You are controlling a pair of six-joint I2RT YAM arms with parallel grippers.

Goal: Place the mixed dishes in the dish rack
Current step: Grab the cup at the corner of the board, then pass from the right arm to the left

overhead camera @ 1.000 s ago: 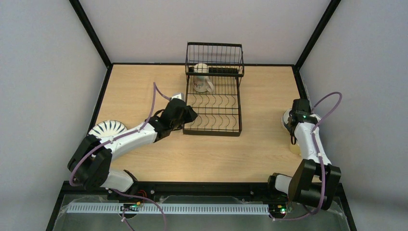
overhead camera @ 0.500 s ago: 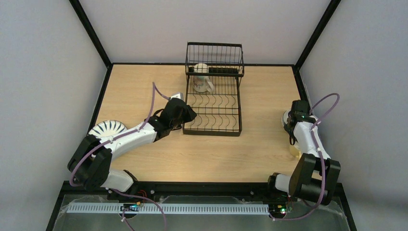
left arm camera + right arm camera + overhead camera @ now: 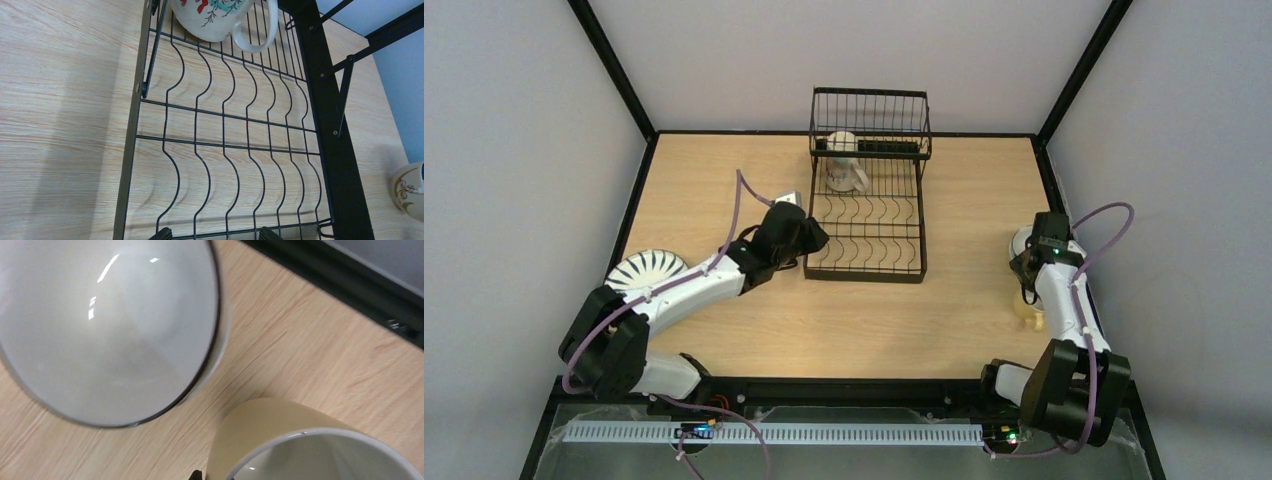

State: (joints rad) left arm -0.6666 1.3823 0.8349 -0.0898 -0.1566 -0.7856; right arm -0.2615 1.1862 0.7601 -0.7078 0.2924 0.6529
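The black wire dish rack (image 3: 869, 215) stands mid-table with a beige flowered mug (image 3: 844, 172) on its lower level. My left gripper (image 3: 810, 237) hangs open at the rack's front left corner; in the left wrist view its fingertips (image 3: 160, 234) straddle the wavy wires (image 3: 225, 150), with the beige mug (image 3: 220, 17) at the top. My right gripper (image 3: 1031, 303) is at the right edge, shut on the rim of a yellow mug (image 3: 300, 440); one fingertip (image 3: 196, 475) presses its outer wall. A white bowl (image 3: 100, 325) sits just beside it.
A white plate with dark radial stripes (image 3: 646, 270) lies at the left edge under my left arm. A cream dish with an olive pattern (image 3: 407, 190) shows past the rack's black side bar (image 3: 330, 125). The black frame rail (image 3: 350, 280) runs close by the mug.
My right gripper has shut on the yellow mug's rim and shifted slightly toward the rack. My left gripper has backed a little away from the rack, still open.
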